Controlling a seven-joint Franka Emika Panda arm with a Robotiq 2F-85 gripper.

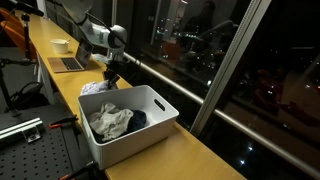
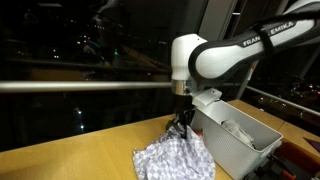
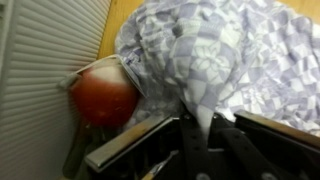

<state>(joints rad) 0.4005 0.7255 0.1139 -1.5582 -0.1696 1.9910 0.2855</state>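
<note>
Wooden surface (image 2: 70, 150) by dark windows (image 2: 80, 50): our fingers (image 2: 177, 126) pinch a fold of cloth (image 2: 172, 158) lying just beside the bin (image 2: 228, 152). We fear the thin grip may slip, or the cloth may drag the red ball (image 3: 100, 95).

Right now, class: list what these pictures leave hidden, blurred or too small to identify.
- Red round object, wrist view: beside the patterned cloth; unidentifiable.
- Tool tips, wrist view: blurred, buried in folds.
</note>
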